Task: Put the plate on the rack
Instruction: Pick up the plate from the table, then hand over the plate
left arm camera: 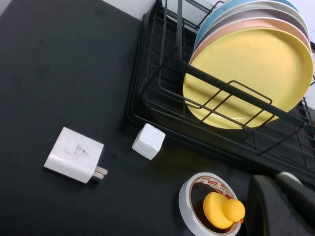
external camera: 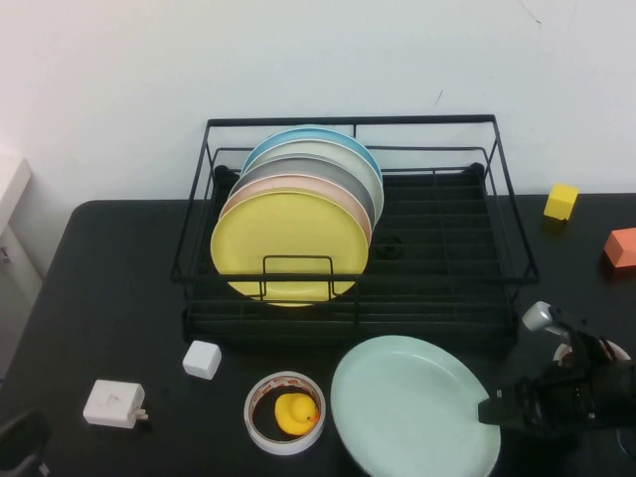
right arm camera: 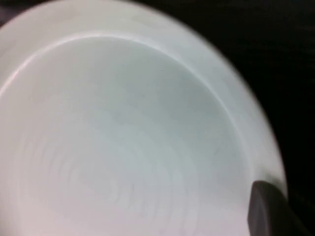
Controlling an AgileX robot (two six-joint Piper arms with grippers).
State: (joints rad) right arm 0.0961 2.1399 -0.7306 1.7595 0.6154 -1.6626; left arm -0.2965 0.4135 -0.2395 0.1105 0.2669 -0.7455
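Note:
The pale mint-green plate (external camera: 412, 407) lies on the black table in front of the rack (external camera: 447, 238). The black wire rack stands at the back centre, and its right half is open. My right gripper (external camera: 489, 410) is low at the plate's right rim, touching it. The plate fills the right wrist view (right arm camera: 123, 128). My left gripper (external camera: 22, 437) is at the table's front left corner, far from the plate, shut and empty. It shows at the edge of the left wrist view (left arm camera: 278, 206).
Several plates stand in the rack's left half, with a yellow plate (external camera: 288, 243) in front. A tape roll with a rubber duck (external camera: 294, 411), a white cube (external camera: 202, 359) and a white charger (external camera: 114, 403) lie front left. A yellow block (external camera: 560, 201) and an orange block (external camera: 622, 247) sit far right.

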